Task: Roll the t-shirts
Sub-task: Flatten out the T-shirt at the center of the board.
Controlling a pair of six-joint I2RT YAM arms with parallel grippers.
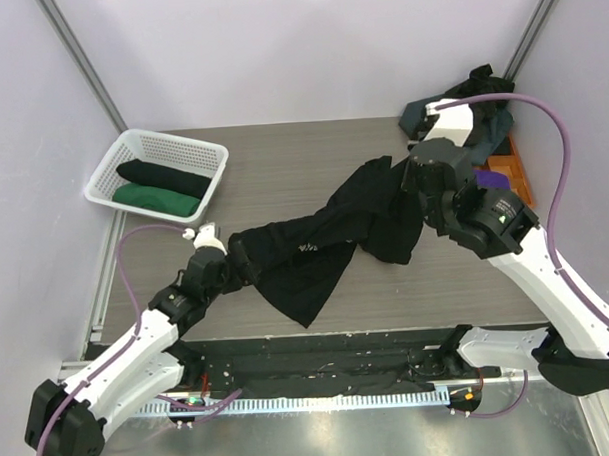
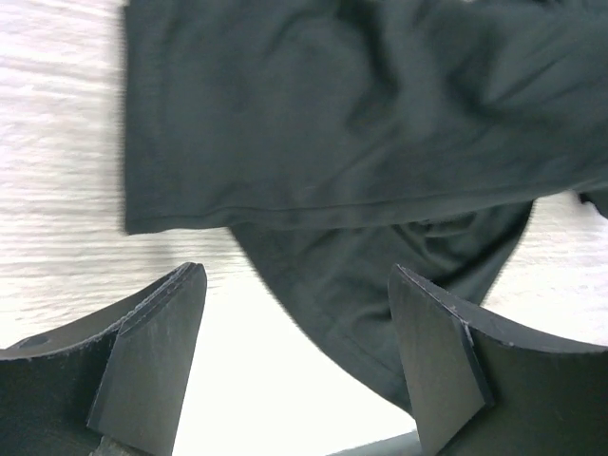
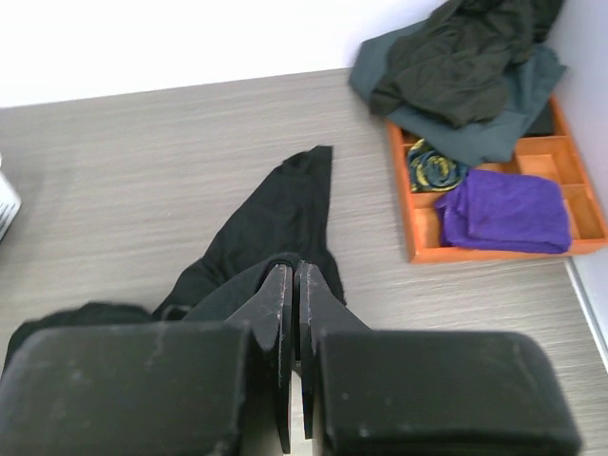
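Note:
A black t-shirt (image 1: 325,237) with small white marks on it is stretched across the table's middle, from lower left to upper right. My right gripper (image 1: 415,179) is shut on its far end; in the right wrist view the fingers (image 3: 290,268) pinch a fold of the black cloth (image 3: 275,214). My left gripper (image 1: 241,262) is at the shirt's near-left end. In the left wrist view its jaws (image 2: 296,275) stand wide open, and the shirt's hem (image 2: 361,123) lies just ahead, with a lower flap reaching down beside the right finger (image 2: 432,361).
A white basket (image 1: 181,142) at the back left holds a rolled black shirt (image 1: 163,175) and a rolled green one (image 1: 155,199). A pile of dark shirts (image 3: 465,57) lies at the back right over an orange tray (image 3: 408,218), which holds a purple cloth (image 3: 508,209).

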